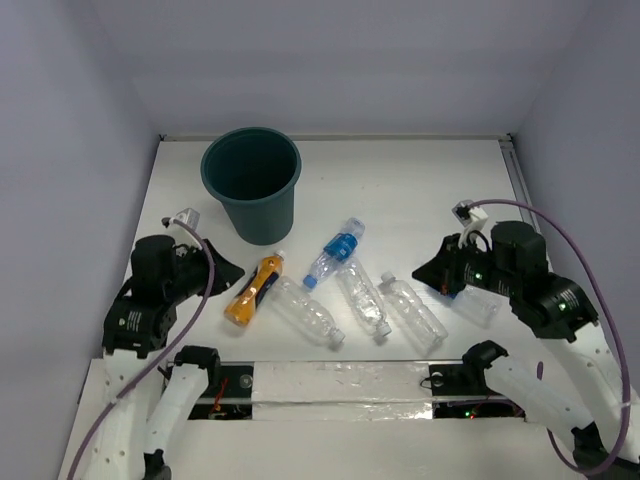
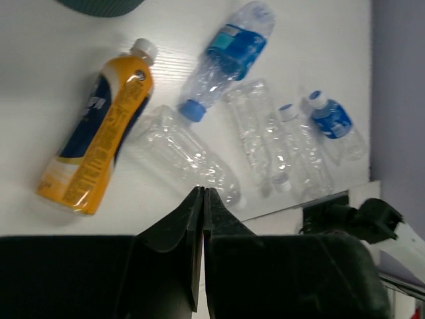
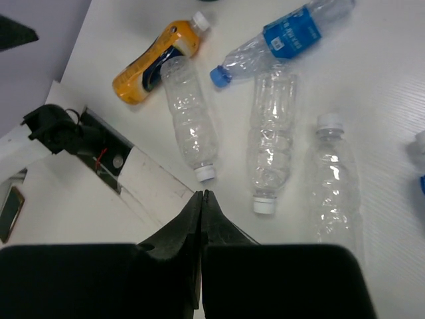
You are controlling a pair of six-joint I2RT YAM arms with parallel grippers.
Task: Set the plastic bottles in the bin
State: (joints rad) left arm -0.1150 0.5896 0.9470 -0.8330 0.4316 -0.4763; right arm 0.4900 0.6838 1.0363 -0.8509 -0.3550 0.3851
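1. The left gripper (image 2: 203,194) hangs low over the white table (image 1: 420,190), its two fingers pressed together with nothing between them.
2. Just ahead of its tips the nearest clear bottle (image 2: 189,156) lies on its side. The orange bottle (image 2: 99,143) lies ahead and to the left, white cap pointing away from the gripper.
3. Farther ahead, past the orange bottle, the bin (image 1: 262,215) stands upright with its mouth open. Only a sliver of it shows at the top edge of the left wrist view.
4. The right gripper (image 3: 201,196) is also closed tight and holds nothing.
5. Ahead of it three clear bottles (image 3: 272,139) lie side by side on the table. The left and middle ones have their caps toward the gripper, and the right one has its cap away.
6. Beyond them lies a blue-label bottle (image 3: 285,36), its blue cap pointing left toward the orange bottle.
7. A second blue-label bottle (image 2: 335,123) lies to the right gripper's right. It is cut off at the edge of the right wrist view and partly hidden under the right arm from above.
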